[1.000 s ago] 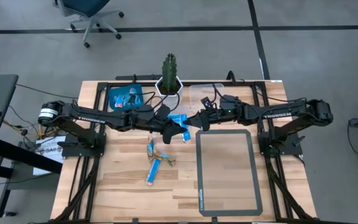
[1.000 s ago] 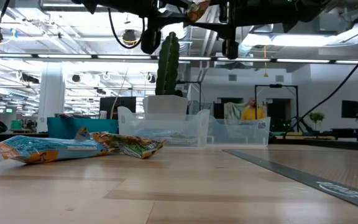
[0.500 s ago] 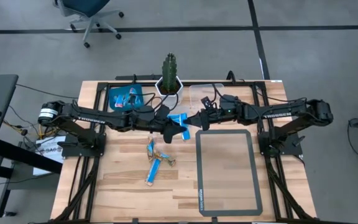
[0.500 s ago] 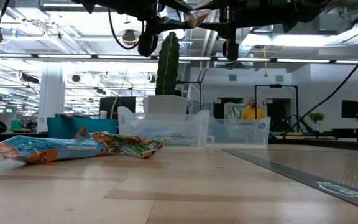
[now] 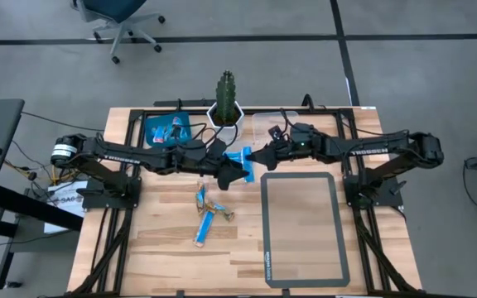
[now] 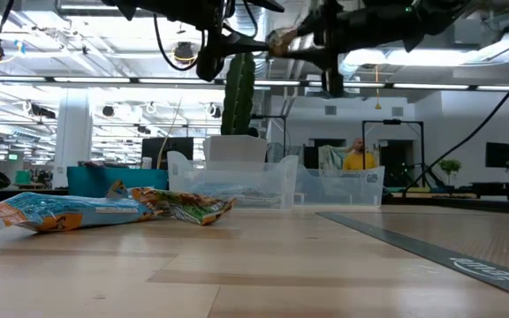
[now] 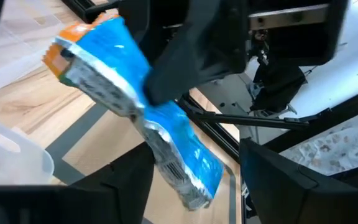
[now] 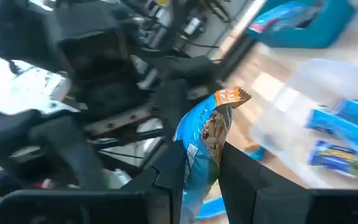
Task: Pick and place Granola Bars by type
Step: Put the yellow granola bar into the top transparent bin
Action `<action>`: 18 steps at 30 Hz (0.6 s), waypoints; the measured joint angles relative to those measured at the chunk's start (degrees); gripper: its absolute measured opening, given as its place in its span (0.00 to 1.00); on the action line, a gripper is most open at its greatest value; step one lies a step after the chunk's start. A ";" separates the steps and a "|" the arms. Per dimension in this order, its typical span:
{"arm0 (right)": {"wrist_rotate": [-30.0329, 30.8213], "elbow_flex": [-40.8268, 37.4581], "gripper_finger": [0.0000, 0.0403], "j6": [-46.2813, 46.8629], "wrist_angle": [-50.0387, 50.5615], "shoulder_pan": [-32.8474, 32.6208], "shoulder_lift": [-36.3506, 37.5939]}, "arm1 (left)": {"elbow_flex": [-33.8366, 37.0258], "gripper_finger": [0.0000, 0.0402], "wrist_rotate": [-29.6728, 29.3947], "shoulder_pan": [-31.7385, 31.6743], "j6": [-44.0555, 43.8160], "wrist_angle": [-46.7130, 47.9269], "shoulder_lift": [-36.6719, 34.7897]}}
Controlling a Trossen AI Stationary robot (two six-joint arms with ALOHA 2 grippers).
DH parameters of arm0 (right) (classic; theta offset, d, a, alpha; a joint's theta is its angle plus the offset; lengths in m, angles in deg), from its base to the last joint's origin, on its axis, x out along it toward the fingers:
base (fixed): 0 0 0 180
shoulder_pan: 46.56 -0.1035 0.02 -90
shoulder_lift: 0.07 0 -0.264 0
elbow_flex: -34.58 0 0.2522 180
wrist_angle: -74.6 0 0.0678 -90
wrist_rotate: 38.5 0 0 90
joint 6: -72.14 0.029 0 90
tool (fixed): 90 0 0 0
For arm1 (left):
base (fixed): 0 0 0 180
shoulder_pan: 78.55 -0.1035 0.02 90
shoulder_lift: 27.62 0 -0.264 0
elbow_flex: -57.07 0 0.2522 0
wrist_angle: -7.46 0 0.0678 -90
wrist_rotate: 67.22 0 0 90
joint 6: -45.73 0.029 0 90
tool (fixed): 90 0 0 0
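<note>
High view: the two arms are meeting above the upper middle of the wooden surface. A light blue granola bar is hanging between them, just right of the left hand and just left of the right hand. Three more bars are lying loose below centre, and others are sitting in the blue square tray at upper left. A clear container is standing at upper middle, beside a potted cactus.

Low view: two wrapped bars are lying flat at the left, their wrappers crumpled and puffed. That suggests a light, soft pack with slick film that would buckle under a hard squeeze. Both hands are working high at the top edge.

Left wrist view: the blue bar is running diagonally across the middle, with a dark finger of the other arm pinching its upper half. I cannot tell whether the left hand's own fingers are touching it.

Right wrist view: the right hand is clamping narrowly on the bar, whose crimped orange end is sticking up. Gripping across the flat mid-body, not the thin crimped seam, looks safest against slipping. More blue bars are resting in the clear container at right.
</note>
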 joint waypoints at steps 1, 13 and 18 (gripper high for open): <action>0.23 0.00 0.19 -0.56 1.05 0.50 0.00 | 0.00 0.57 0.00 -0.02 0.00 0.04 0.00; 6.22 -0.02 0.19 -6.03 8.58 11.75 0.12 | 0.02 0.59 3.23 -0.01 0.12 3.19 -0.04; 6.27 -0.02 0.19 -9.46 13.54 18.84 0.17 | 0.00 0.59 4.68 0.04 0.13 3.06 -0.04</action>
